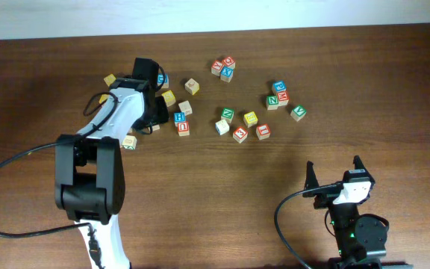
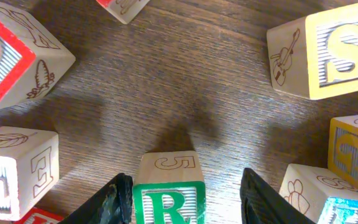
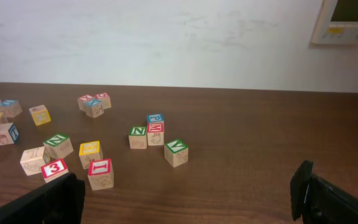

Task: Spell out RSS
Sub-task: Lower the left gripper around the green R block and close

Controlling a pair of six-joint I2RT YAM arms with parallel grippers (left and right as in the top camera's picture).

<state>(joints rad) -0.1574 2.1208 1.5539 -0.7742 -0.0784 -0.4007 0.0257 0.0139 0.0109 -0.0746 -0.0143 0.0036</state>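
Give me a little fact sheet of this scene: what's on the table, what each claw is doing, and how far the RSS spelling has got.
surface: brown wooden table
on it: alphabet cubes, scattered loose
left gripper: partly open, one finger on each side of the green R cube, not yet clamped
right gripper: open, empty, away from the cubes
yellow S cube: on the table near the R, apart from it
spelling: nothing lined up yet
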